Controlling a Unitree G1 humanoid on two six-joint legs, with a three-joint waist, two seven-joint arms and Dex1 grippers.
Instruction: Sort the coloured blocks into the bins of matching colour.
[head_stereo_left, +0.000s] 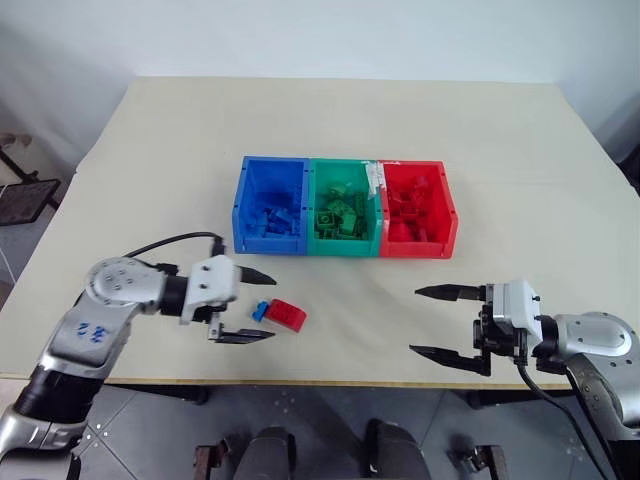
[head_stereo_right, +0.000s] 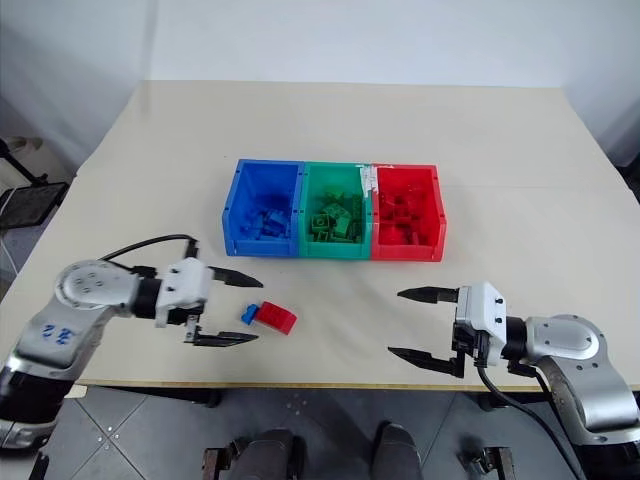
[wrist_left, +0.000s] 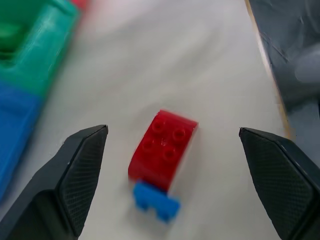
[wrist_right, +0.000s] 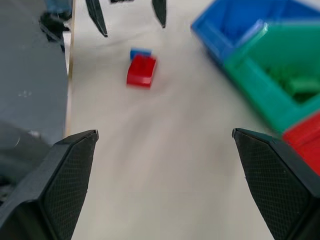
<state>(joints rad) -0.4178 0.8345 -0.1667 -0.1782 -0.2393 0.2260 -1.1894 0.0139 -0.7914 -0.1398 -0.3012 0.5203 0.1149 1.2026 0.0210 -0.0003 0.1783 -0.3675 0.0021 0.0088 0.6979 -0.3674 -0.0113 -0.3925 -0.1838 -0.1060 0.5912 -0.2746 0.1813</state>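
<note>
Two arms: we see both reaching in low over the near edge of the worktop, each bent at the elbow with its forearm turned inward, so the two sets of fingers point toward each other.
Left gripper: we find its fingers spread wide apart, one above the other in the head views, holding nothing.
Right gripper: its fingers are likewise wide apart, stacked one over the other, empty, tips aimed across the worktop at the left ones.
Red block: we see it lying on the worktop just past the left fingertips, in line with the gap between them, not touched by them, studs up.
Blue block: smaller, touching the red block's end on the side nearer the left fingers, roughly level with their tips.
Bins: beyond both sets of fingers, well apart from them; blue, green and red in a row, the blue one nearest the left fingers, the red one nearest the right. We see blocks of matching colour inside each.
</note>
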